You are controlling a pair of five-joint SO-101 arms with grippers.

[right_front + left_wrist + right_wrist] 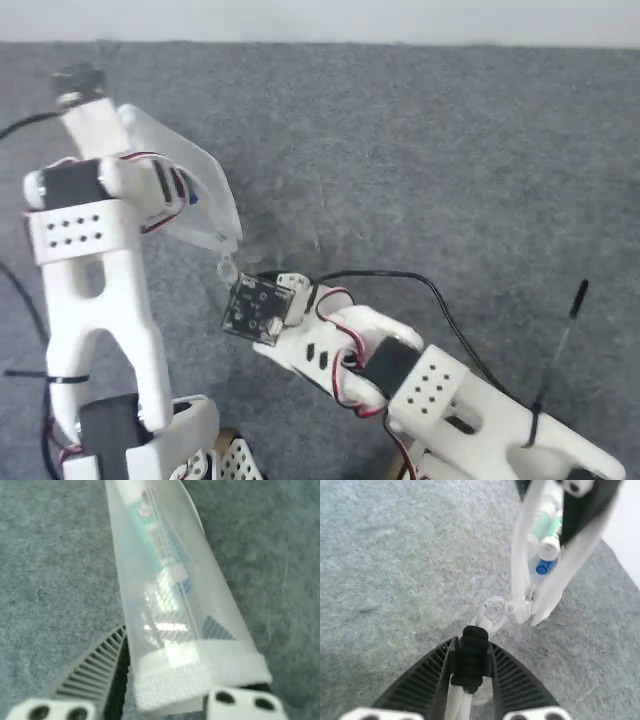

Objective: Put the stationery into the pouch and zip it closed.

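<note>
Pouch (170, 580) in left gripper (172, 682)

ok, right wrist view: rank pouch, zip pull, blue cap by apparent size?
1. pouch
2. zip pull
3. blue cap
Pull over cap is unsure: the pull sits much nearer the camera.

High overview; wrist close-ups sharing pouch (170, 605)

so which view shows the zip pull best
right wrist view: the zip pull, a clear ring, sits just ahead of the right pincer at the pouch corner. the high view gives it as a tiny clear tab below the pouch. the left wrist view shows the pouch body with stationery inside.
</note>
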